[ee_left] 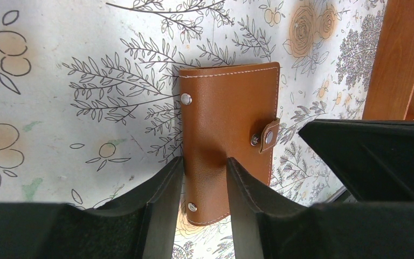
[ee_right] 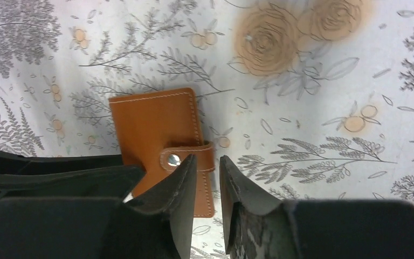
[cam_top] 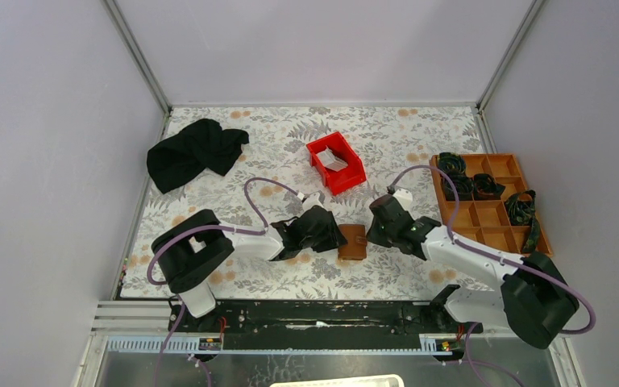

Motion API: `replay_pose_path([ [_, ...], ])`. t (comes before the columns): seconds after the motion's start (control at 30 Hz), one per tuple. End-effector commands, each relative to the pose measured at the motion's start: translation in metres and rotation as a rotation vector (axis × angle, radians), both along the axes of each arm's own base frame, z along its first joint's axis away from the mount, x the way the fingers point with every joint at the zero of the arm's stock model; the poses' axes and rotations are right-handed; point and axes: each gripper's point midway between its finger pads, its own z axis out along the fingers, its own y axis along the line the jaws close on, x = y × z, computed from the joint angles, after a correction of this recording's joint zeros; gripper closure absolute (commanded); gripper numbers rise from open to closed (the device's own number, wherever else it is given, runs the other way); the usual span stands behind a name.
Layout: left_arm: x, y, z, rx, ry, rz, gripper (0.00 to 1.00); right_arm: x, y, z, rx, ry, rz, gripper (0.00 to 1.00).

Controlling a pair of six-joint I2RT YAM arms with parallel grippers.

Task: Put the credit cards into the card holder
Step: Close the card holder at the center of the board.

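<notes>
— Left gripper [ee_left: 205, 181], how wide?
— About half open, nothing gripped. One finger [ee_left: 164, 197] at the riveted edge of the card holder [ee_left: 229, 118], the other over the leather. Touching or just above: cannot tell.
— And the right gripper [ee_right: 209, 175]?
— Only a narrow gap, nothing inside it. One fingertip [ee_right: 186, 172] right at the tab clasp [ee_right: 188, 157], unsnapped.
— Anything in the way?
— Only each other: tips facing across the closed holder, very near, not touching.
— Further out?
— Behind, a red bin [cam_top: 355, 179] with a pale flat piece inside, perhaps one of the credit cards [cam_top: 334, 159]; too small to say. To the right, an orange-brown tray [cam_top: 492, 211] with dark rolled items in some compartments. Far left, a black cloth [cam_top: 195, 151]. All on the flowered table [cam_top: 290, 274].
— Place of the holder relative to the tools?
— Flat on the table, closed, between both grippers, not far from the front edge. Left gripper over the end nearest to it, right gripper at the clasp side.
— Pose of the arms?
— Both stretched low and inward from the bases, wrists tipped down toward the middle of the table.
</notes>
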Motion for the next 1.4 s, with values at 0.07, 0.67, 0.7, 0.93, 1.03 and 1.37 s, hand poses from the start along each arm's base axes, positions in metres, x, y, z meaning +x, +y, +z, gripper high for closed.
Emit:
replay_pose_path([
  [0.07, -0.019, 0.039, -0.047, 0.199, 0.099, 0.016, 0.57, -0.008, 0.003, -0.008, 0.179, 0.006, -0.061, 0.69],
  [0.67, -0.030, 0.057, -0.059, 0.257, 0.138, 0.010, 0.58, -0.007, -0.003, -0.018, 0.485, -0.060, -0.217, 0.62],
  [0.7, -0.030, 0.058, -0.059, 0.261, 0.139, 0.010, 0.58, -0.006, -0.004, -0.018, 0.488, -0.065, -0.223, 0.62],
  [0.93, -0.031, 0.063, -0.059, 0.267, 0.143, 0.014, 0.59, 0.001, -0.004, -0.015, 0.540, -0.079, -0.237, 0.60],
  [1.03, -0.030, 0.064, -0.059, 0.268, 0.142, 0.017, 0.59, 0.004, -0.001, -0.016, 0.565, -0.070, -0.233, 0.58],
  [1.37, -0.027, 0.068, -0.058, 0.272, 0.142, 0.020, 0.59, 0.006, 0.013, -0.024, 0.614, -0.012, -0.198, 0.55],
])
